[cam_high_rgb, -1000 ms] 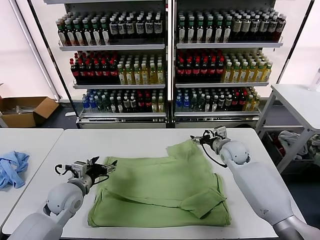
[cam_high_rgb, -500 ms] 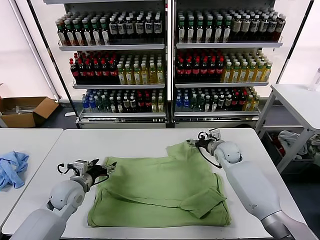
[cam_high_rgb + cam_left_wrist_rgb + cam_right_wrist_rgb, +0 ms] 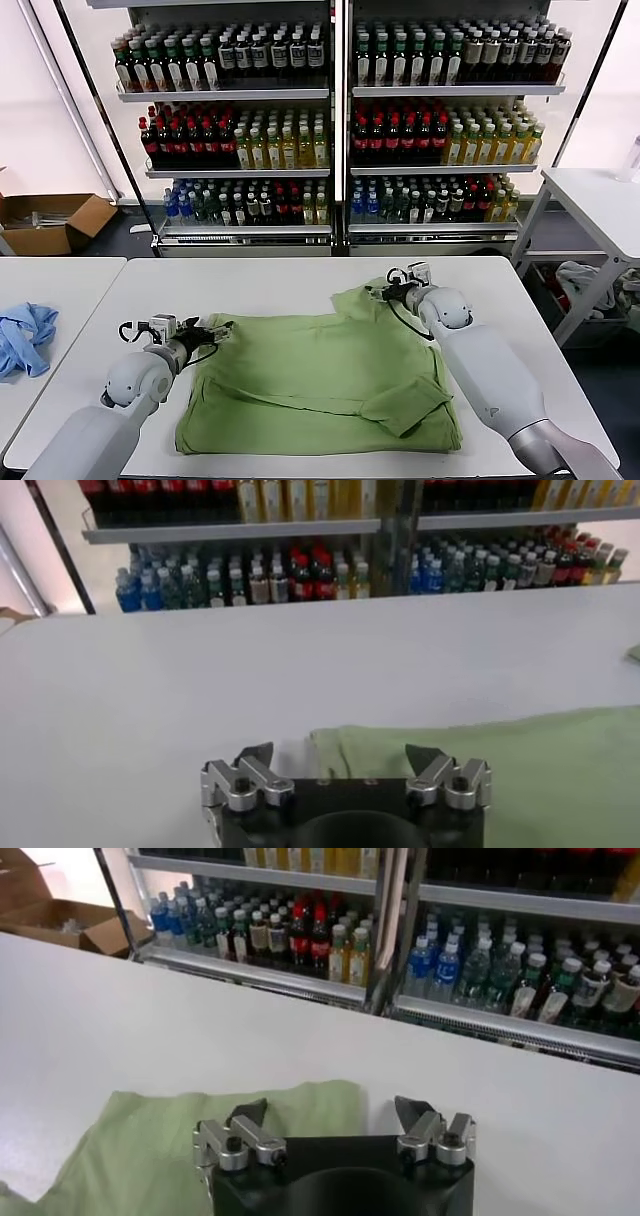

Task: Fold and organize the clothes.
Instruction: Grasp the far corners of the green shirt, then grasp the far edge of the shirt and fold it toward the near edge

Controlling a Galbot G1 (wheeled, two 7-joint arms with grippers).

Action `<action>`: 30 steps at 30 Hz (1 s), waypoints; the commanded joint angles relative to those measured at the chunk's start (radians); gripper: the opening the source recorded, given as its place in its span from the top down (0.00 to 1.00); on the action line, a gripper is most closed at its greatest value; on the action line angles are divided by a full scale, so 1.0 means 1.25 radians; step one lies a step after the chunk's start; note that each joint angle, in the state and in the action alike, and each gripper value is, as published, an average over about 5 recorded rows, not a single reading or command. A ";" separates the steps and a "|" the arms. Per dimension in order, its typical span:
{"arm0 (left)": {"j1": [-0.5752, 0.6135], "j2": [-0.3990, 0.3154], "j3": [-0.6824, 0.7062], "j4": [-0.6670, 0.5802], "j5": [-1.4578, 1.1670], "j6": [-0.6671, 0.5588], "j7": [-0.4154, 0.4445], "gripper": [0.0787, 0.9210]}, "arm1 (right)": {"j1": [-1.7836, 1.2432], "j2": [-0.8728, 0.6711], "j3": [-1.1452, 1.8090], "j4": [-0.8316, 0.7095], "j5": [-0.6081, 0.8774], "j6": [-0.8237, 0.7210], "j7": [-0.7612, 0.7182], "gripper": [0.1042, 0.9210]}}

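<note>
Green cotton, the shirt (image 3: 325,375) is lying spread across the middle of the white table (image 3: 280,280), reaching toward the near edge, one sleeve folded onto the body near the right side. The left pincer (image 3: 213,331) is hovering open at the shirt's far-left corner, cloth edge lying directly ahead between its fingers (image 3: 257,756). The right pincer (image 3: 378,292) is likewise standing open at the far-right corner, just over the hem. Each arm is nearest its own corner; the far edge is running left to right between them, suggesting a paired grasp there.
</note>
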 commanded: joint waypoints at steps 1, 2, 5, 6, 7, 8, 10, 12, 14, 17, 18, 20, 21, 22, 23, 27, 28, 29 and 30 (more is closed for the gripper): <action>-0.007 -0.012 0.006 0.041 0.002 0.003 0.010 0.15 | -0.011 0.002 -0.002 0.002 -0.006 -0.004 -0.006 0.20; -0.005 -0.012 0.006 0.038 0.003 0.003 0.011 0.16 | -0.016 0.000 -0.002 0.005 -0.007 -0.004 -0.006 0.24; 0.005 -0.009 0.007 0.025 0.007 0.002 0.016 0.26 | -0.031 -0.007 -0.002 0.025 -0.010 -0.003 -0.005 0.35; 0.008 -0.007 0.007 0.017 0.008 0.002 0.017 0.29 | -0.036 -0.011 -0.002 0.036 -0.009 -0.003 -0.006 0.38; 0.011 -0.004 0.006 0.006 0.008 0.002 0.019 0.34 | -0.040 -0.016 -0.002 0.050 -0.007 -0.003 -0.006 0.41; 0.014 -0.002 0.006 -0.006 0.008 0.002 0.020 0.37 | -0.043 -0.021 -0.002 0.064 -0.004 -0.003 -0.006 0.45; 0.017 0.003 0.005 -0.030 0.008 0.001 0.019 0.44 | -0.048 -0.034 -0.003 0.093 0.004 -0.003 -0.006 0.52; 0.018 0.007 0.004 -0.051 0.008 0.001 0.017 0.50 | -0.051 -0.046 -0.004 0.119 0.012 -0.003 -0.004 0.59; 0.018 0.012 0.002 -0.067 0.006 0.000 0.016 0.57 | -0.053 -0.061 -0.005 0.145 0.020 -0.003 -0.002 0.66; 0.018 0.021 0.000 -0.085 0.003 -0.008 0.016 0.68 | -0.053 -0.080 -0.002 0.182 0.033 -0.002 0.004 0.77; 0.018 0.024 -0.001 -0.089 0.003 -0.013 0.017 0.71 | -0.053 -0.085 0.001 0.191 0.038 -0.002 0.006 0.80; 0.018 0.032 -0.006 -0.101 -0.006 -0.023 0.015 0.78 | -0.050 -0.097 0.008 0.216 0.056 -0.001 0.015 0.88; 0.018 0.035 -0.008 -0.107 -0.010 -0.027 0.014 0.81 | -0.048 -0.103 0.012 0.228 0.066 -0.001 0.019 0.91; 0.018 0.039 -0.011 -0.114 -0.015 -0.028 0.011 0.85 | -0.047 -0.111 0.015 0.243 0.077 -0.001 0.026 0.94; 0.019 0.044 -0.014 -0.123 -0.020 -0.030 0.009 0.88 | -0.047 -0.121 0.016 0.260 0.091 -0.001 0.034 0.97; 0.044 0.069 -0.027 -0.165 -0.024 -0.044 -0.002 0.98 | -0.075 -0.177 0.015 0.352 0.137 -0.002 0.062 1.00; 0.056 0.077 -0.030 -0.178 -0.023 -0.050 -0.006 0.99 | -0.092 -0.195 0.017 0.380 0.145 -0.002 0.066 1.00; 0.070 0.085 -0.032 -0.189 -0.022 -0.058 -0.012 1.00 | -0.113 -0.213 0.023 0.409 0.153 -0.002 0.068 1.00; 0.085 0.093 -0.033 -0.200 -0.019 -0.065 -0.019 1.00 | -0.134 -0.229 0.030 0.435 0.159 -0.002 0.070 1.00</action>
